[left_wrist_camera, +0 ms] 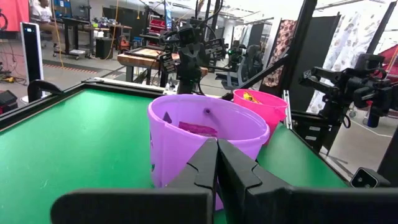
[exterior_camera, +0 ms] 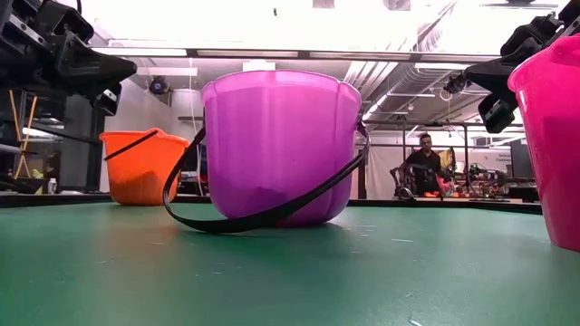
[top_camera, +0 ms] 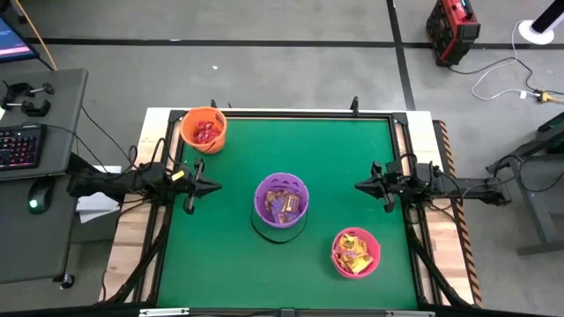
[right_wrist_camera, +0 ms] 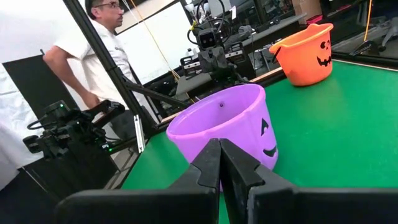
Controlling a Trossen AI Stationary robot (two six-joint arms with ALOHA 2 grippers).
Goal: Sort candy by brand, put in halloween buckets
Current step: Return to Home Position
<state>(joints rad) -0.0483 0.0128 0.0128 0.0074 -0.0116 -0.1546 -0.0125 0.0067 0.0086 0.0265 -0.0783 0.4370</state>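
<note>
Three buckets stand on their bases on the green table [top_camera: 352,167]. The orange bucket [top_camera: 204,129] at the far left holds orange-red candy. The purple bucket [top_camera: 281,200] in the middle holds purple packets, its black handle lying down on the mat [exterior_camera: 263,217]. The pink bucket [top_camera: 355,252] at the near right holds yellow packets. My left gripper [top_camera: 217,186] hovers shut left of the purple bucket, its fingers [left_wrist_camera: 217,163] pointing at it. My right gripper [top_camera: 359,186] hovers shut to the bucket's right, fingers [right_wrist_camera: 219,163] also pointing at it. Neither carries anything.
A black frame [top_camera: 291,114] rims the table. A desk with a keyboard [top_camera: 19,145] stands off the left side. A person [right_wrist_camera: 93,56] stands beyond the left side of the table, another person [exterior_camera: 424,163] is far back in the room.
</note>
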